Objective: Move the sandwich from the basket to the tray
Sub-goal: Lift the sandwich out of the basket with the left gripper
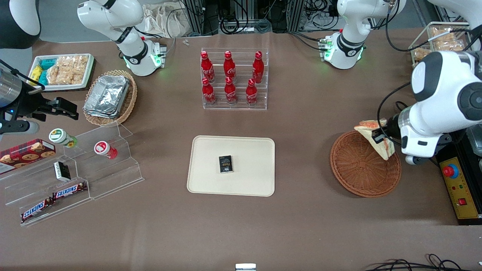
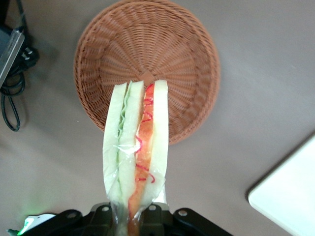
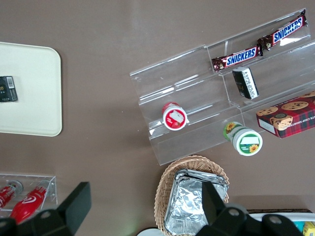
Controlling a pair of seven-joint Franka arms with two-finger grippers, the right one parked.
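Placing step in hand, by the look of it: sandwich (image 2: 136,147) held above the wicker basket (image 1: 359,169), not yet lowered into it

To do it well:
- keep height until fully over the basket's inside, then go straight down
- move slowly; only one end of the wedge is pinched, the rest hangs free and would likely swing or slip in its clear wrap
- aim for the basket's middle, not its rim
- lower until the wedge's free end touches or nearly touches the basket's bottom before letting go, so as to lay it down rather than drop it
- keep well nearer the front camera than the bottle rack (image 1: 233,79) throughout

Gripper (image 2: 140,216) closed on the sandwich, fingers pressing the outer bread faces at one end, filling layers running between them, seen edge-on from the wrist. Rest of the wedge juts straight out from the jaws, tip over the basket's inside. In the front view, held above the basket's edge on the working arm's side, tilted, touching no wicker as far as can be told. Basket itself empty
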